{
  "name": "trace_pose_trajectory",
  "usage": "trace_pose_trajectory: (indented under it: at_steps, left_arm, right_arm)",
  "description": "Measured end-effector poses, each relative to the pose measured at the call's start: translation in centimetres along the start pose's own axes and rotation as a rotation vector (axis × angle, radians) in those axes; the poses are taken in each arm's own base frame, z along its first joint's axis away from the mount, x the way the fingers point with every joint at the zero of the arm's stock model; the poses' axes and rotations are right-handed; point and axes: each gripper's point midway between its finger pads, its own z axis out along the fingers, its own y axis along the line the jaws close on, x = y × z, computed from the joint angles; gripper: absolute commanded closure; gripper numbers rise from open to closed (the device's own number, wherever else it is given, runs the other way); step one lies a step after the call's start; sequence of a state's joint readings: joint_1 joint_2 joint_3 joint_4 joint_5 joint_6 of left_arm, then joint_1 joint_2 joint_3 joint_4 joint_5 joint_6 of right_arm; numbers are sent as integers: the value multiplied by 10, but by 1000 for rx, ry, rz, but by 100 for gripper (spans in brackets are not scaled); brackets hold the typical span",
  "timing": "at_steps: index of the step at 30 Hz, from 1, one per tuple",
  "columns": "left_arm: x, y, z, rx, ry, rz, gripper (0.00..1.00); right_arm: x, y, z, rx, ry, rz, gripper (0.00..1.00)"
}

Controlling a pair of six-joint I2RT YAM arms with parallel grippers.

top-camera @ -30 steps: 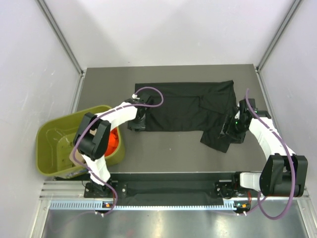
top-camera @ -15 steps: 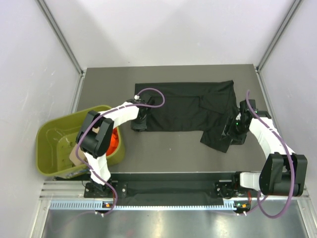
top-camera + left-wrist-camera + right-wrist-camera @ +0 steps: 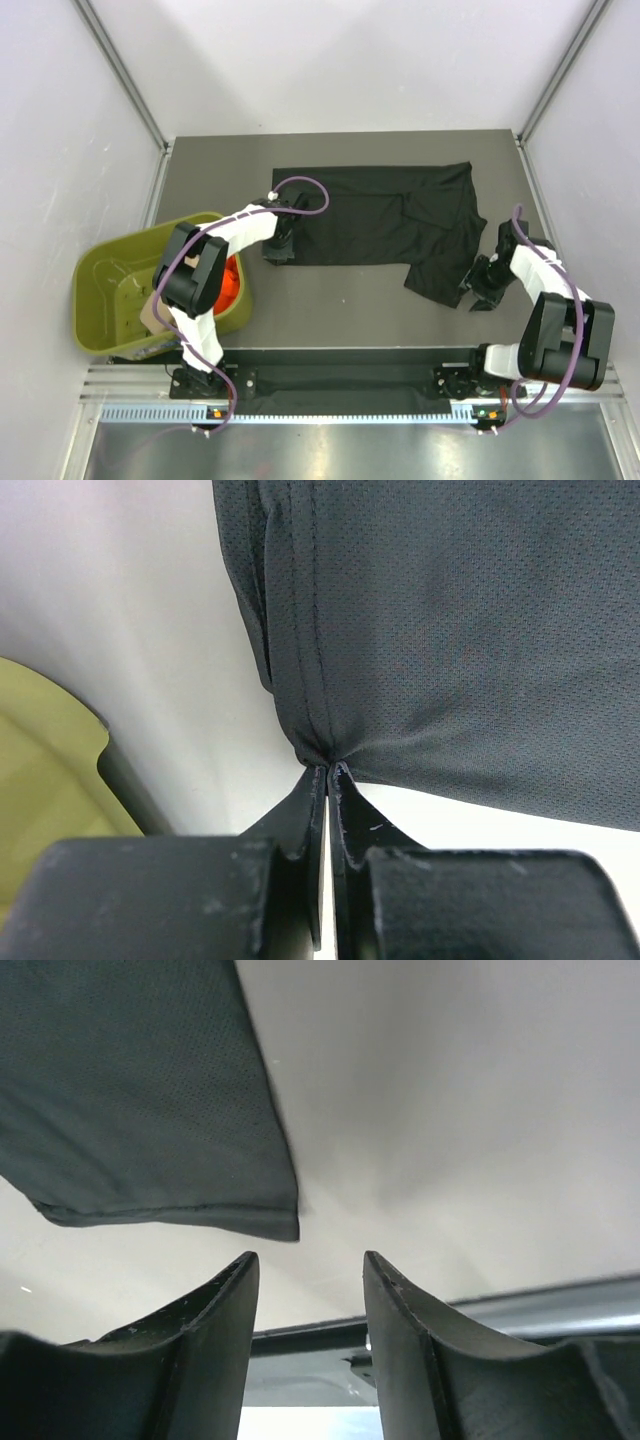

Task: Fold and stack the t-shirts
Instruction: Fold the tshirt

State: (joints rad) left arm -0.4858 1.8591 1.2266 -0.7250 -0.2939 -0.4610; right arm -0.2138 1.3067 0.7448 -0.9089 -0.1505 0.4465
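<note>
A black t-shirt [image 3: 380, 212] lies spread flat across the middle of the table, one sleeve [image 3: 437, 279] trailing toward the near right. My left gripper [image 3: 279, 251] is shut on the shirt's near-left hem corner; in the left wrist view the fingertips [image 3: 328, 771] pinch the bunched black cloth [image 3: 450, 630]. My right gripper [image 3: 480, 286] stands open just right of the sleeve, holding nothing. In the right wrist view the sleeve's corner [image 3: 150, 1090] lies ahead and left of the open gripper [image 3: 305, 1260]. An orange-red t-shirt [image 3: 231, 281] shows inside the tub.
An olive-green tub [image 3: 118, 283] sits at the table's left edge, close to my left arm, with a beige patch [image 3: 153, 314] at its near side. The table's near edge [image 3: 500, 1298] runs just under my right gripper. Side walls enclose the table.
The left gripper has closed on the black shirt's hem corner. The right arm has drawn back toward the near edge, off the sleeve, its jaws a little narrower.
</note>
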Motion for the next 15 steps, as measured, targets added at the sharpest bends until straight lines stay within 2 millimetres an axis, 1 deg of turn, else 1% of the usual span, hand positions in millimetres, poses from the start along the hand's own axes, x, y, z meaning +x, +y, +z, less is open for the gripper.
trace_pose_trajectory:
  at_steps: [4, 6, 8, 15]
  left_arm:
    - [1, -1, 0, 9, 5, -1, 99]
    - [1, -1, 0, 12, 6, -2, 99]
    - [1, -2, 0, 14, 7, -3, 100]
    - [1, -2, 0, 22, 9, -5, 100]
  right_arm:
    - [13, 1, 17, -32, 52, 6, 55]
    - [20, 0, 22, -42, 74, 11, 56]
    - [19, 2, 22, -54, 71, 14, 56]
    - [8, 10, 27, -80, 36, 29, 60]
